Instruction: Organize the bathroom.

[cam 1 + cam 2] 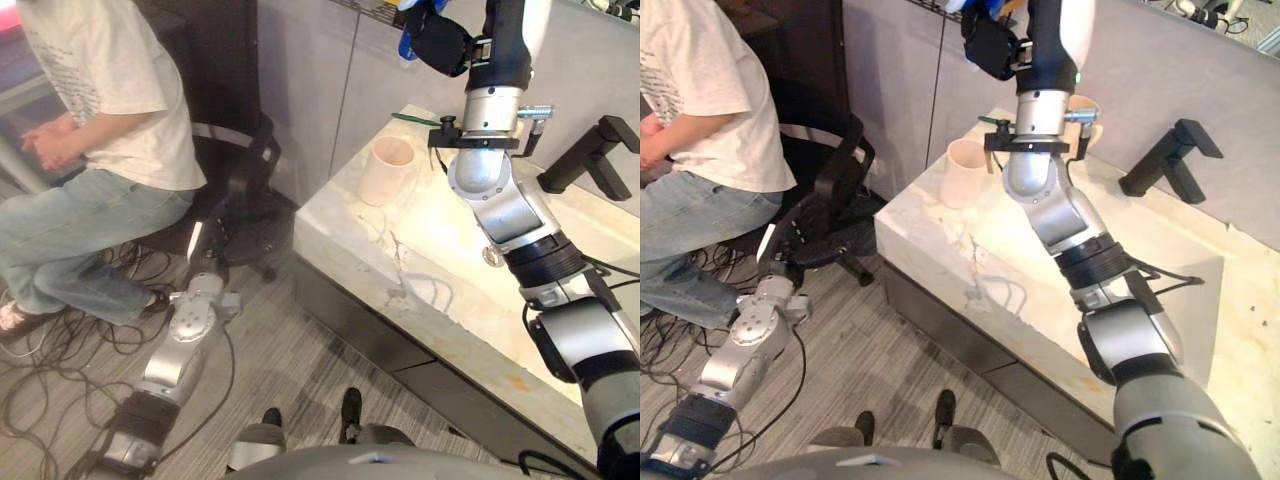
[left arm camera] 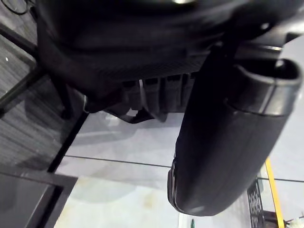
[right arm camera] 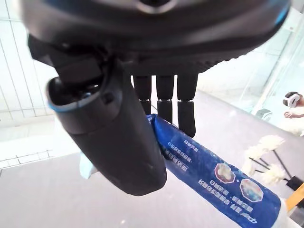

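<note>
Toothpaste tube in right hand

Blue tube, pale pink cup

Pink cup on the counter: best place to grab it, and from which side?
Grip the cup round its side wall, near the middle, coming from the counter's front edge. It stands upright with its mouth open upward, and the front side looks free; the green toothbrush lies behind it. The right hand is already shut on a blue tube.
</note>
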You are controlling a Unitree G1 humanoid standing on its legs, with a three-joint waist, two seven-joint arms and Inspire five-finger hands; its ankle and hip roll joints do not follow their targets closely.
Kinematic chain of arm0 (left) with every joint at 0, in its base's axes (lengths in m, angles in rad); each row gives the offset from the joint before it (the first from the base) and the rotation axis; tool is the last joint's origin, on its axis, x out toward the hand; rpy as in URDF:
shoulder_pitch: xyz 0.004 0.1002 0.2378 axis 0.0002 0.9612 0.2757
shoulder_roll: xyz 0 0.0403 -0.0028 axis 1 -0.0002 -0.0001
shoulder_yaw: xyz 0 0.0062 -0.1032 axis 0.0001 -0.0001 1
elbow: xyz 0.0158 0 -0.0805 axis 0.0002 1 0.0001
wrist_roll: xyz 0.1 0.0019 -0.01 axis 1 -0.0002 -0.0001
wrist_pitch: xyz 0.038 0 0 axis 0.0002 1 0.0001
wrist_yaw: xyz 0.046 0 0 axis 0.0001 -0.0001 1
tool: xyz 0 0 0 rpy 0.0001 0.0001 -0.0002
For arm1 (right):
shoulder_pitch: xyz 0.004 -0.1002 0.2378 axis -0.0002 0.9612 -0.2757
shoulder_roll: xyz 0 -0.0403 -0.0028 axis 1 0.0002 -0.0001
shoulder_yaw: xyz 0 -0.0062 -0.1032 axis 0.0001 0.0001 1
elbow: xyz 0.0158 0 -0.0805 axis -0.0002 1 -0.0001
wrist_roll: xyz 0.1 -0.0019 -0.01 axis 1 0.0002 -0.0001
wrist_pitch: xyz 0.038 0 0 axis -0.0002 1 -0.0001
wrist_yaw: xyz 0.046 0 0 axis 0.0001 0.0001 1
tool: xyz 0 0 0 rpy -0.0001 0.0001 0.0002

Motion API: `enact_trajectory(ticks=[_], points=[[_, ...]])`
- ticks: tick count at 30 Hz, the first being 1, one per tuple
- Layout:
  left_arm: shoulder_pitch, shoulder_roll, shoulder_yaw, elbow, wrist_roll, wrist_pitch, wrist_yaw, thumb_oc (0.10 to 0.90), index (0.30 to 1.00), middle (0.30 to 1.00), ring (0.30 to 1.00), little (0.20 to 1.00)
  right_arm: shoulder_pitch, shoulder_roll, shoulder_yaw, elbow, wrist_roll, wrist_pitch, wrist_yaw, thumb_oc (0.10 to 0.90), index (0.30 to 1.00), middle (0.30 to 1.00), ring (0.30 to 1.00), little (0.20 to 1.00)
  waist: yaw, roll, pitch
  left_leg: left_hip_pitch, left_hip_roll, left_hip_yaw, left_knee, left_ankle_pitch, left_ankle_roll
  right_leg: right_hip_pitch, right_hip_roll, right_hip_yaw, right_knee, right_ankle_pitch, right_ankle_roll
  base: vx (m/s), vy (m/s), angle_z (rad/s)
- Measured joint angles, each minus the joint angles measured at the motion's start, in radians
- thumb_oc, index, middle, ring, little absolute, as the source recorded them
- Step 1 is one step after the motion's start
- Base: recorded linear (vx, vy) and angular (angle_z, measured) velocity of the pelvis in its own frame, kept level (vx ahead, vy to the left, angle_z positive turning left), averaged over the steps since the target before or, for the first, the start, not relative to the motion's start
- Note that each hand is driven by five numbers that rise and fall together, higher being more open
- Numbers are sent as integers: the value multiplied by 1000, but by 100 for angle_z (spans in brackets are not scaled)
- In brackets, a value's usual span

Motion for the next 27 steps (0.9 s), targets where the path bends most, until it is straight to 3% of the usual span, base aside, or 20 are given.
enact_trajectory(ticks=[9, 22, 27], points=[[8, -35, -13, 0, 0, 0, -5, 800, 900, 900, 900, 900, 45, 58, 11, -11, 32, 48, 53, 400, 300, 300, 300, 300, 4, 51, -34, 0, 12, -3, 0, -3, -11, 1, 10, -2, 0, -6, -10, 51, -4, 1], [18, -34, -13, 0, 0, 0, -6, 800, 900, 900, 900, 900, 165, 75, 29, -75, 18, 77, 120, 400, 300, 300, 300, 300, -3, 51, -34, -2, 8, -1, 0, -4, -10, -3, 8, 2, 0, -6, -10, 11, 3, -1], [33, -35, -13, 0, 1, 0, -6, 800, 900, 900, 900, 900, 170, 74, 29, -75, 16, 77, 140, 400, 300, 300, 300, 300, -25, 51, -35, 0, 6, 12, 0, -5, -9, -7, 8, 18, 0, -4, -7, 22, -1, -7]])
